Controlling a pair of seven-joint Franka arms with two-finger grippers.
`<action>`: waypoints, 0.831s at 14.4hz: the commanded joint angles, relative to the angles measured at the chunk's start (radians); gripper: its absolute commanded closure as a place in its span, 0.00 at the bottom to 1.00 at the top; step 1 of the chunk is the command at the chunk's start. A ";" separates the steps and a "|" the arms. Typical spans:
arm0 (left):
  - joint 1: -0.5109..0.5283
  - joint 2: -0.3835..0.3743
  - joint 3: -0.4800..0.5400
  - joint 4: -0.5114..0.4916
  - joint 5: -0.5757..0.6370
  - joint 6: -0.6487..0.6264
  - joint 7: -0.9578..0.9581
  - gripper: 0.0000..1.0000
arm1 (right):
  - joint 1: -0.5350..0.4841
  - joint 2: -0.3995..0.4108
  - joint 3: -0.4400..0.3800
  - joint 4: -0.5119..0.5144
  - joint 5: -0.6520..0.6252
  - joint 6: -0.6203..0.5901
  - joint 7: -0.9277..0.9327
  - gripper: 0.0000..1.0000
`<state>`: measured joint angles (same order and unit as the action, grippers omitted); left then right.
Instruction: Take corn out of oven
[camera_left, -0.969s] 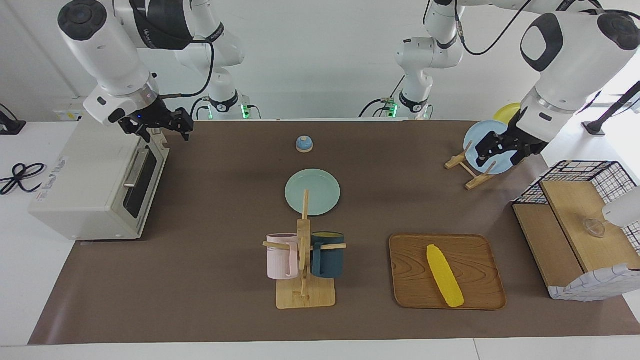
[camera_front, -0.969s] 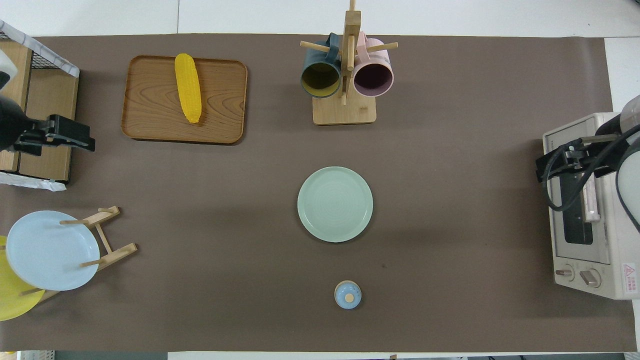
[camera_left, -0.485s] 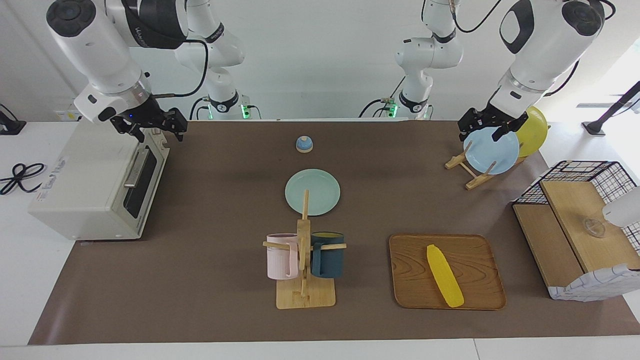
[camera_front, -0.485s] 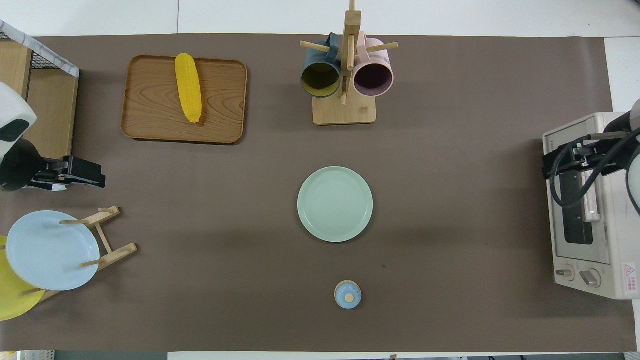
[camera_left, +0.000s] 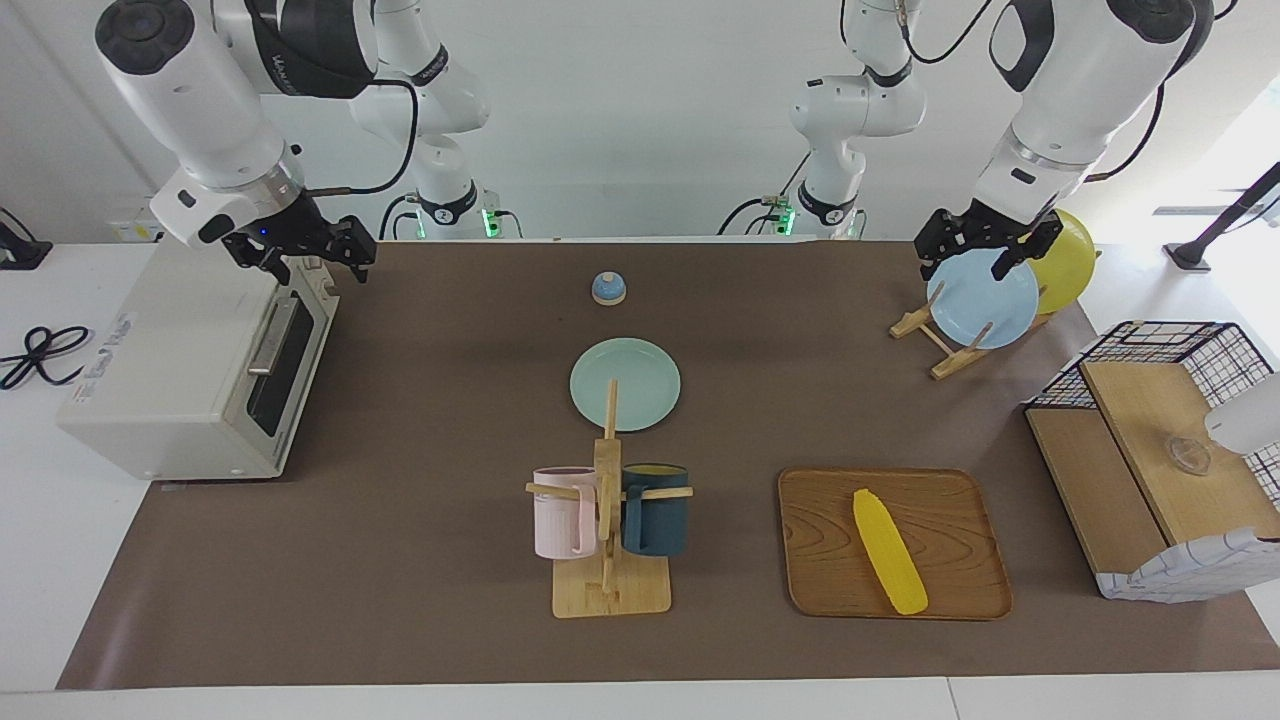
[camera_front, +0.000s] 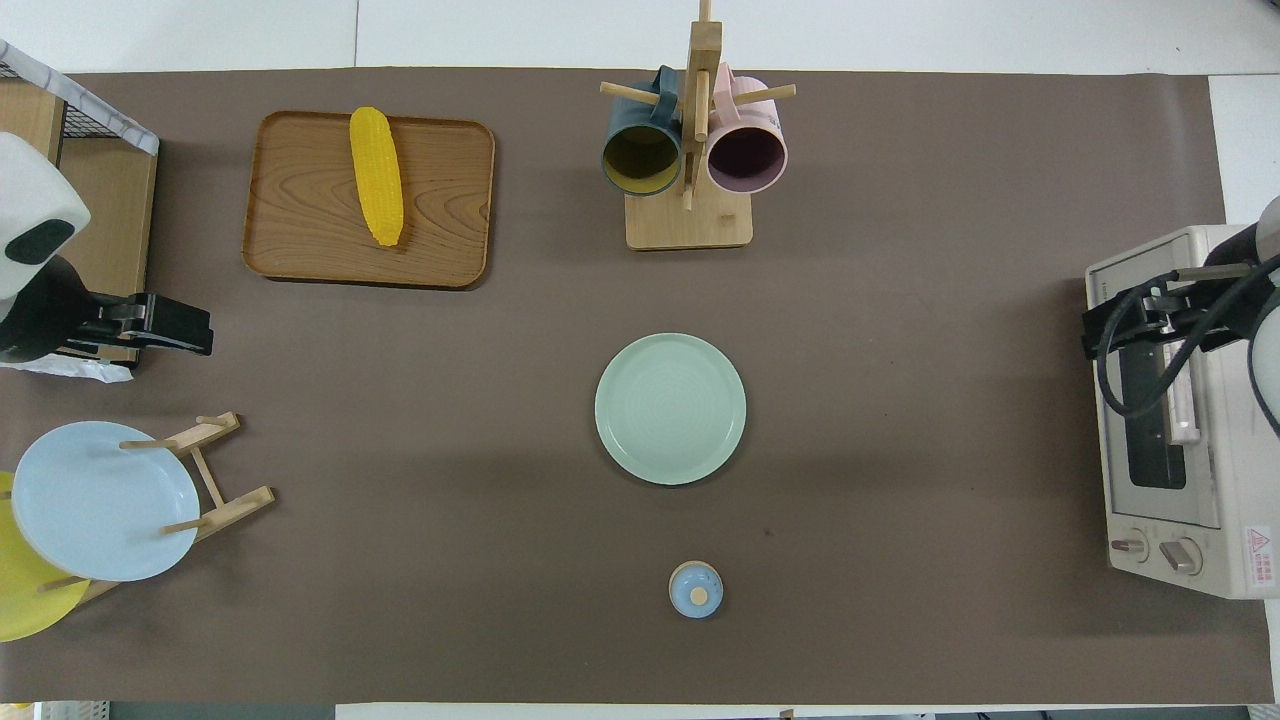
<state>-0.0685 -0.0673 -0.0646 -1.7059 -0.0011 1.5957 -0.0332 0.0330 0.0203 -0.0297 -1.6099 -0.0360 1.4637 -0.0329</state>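
Observation:
The corn (camera_left: 889, 550) lies on a wooden tray (camera_left: 950, 510), far from the robots toward the left arm's end; it also shows in the overhead view (camera_front: 376, 175). The off-white oven (camera_left: 170, 370) stands at the right arm's end with its dark glass door shut; it also shows in the overhead view (camera_front: 1200, 520). My right gripper (camera_left: 312, 252) is open and empty, in the air over the oven's top front edge by the door handle (camera_left: 272, 335). My left gripper (camera_left: 982, 250) is open and empty, raised over the plate rack.
A rack holds a blue plate (camera_left: 985, 300) and a yellow plate (camera_left: 1068, 255). A green plate (camera_left: 625, 384), a small blue lidded jar (camera_left: 608, 288) and a mug tree with a pink and a dark mug (camera_left: 608, 520) stand mid-table. A wire-and-wood shelf (camera_left: 1150, 460) stands at the left arm's end.
My left gripper has moved a little way level toward the rack. My right gripper has stayed still over the oven's top edge. The corn has not moved.

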 joint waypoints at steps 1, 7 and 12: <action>0.019 0.017 -0.015 0.025 0.016 -0.007 -0.005 0.00 | -0.010 -0.010 0.005 -0.013 0.025 0.009 0.008 0.00; 0.022 0.015 -0.009 0.022 0.000 0.007 -0.014 0.00 | -0.010 -0.010 0.005 -0.013 0.025 0.009 0.008 0.00; 0.024 0.014 -0.009 0.020 0.000 0.010 -0.011 0.00 | -0.010 -0.010 0.005 -0.013 0.025 0.009 0.008 0.00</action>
<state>-0.0561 -0.0641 -0.0635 -1.7033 -0.0012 1.6001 -0.0391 0.0331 0.0202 -0.0297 -1.6102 -0.0360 1.4637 -0.0329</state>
